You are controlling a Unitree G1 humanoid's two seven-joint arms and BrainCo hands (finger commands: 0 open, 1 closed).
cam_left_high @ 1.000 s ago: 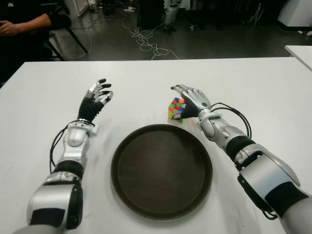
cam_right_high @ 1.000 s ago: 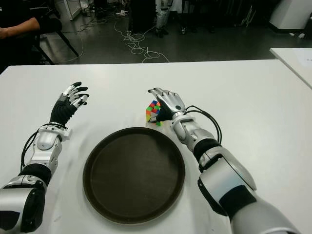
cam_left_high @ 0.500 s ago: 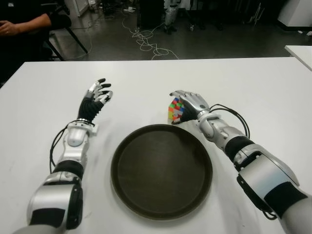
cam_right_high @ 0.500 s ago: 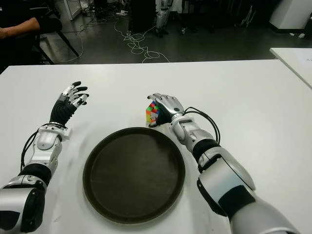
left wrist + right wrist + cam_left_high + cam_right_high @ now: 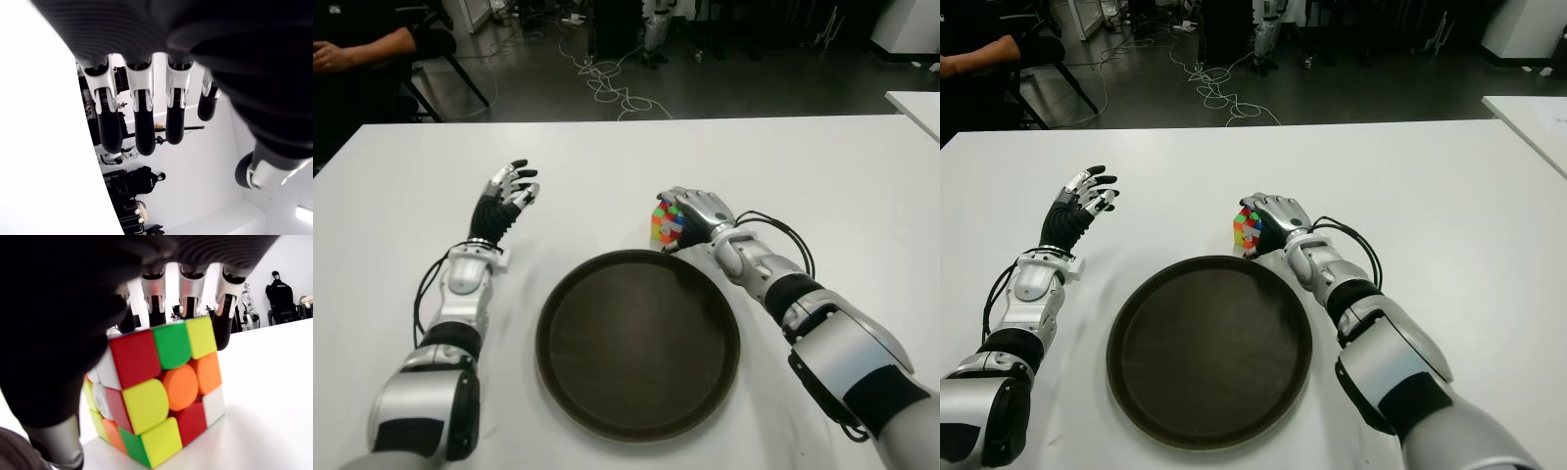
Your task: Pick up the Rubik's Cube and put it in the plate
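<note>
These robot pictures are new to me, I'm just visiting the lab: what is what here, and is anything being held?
It is a humanoid robot with two arms ending in fingered hands. Two pictures come from cameras in its head, looking down at a white table; the other two come from cameras on its wrists. On the table lie a dark round plate and, just beyond its far rim, a Rubik's Cube. The right hand has its fingers curled over the cube, which still sits on the table in the right wrist view. The left hand shows left of the plate, fingers spread and empty.

No legible text or labels
</note>
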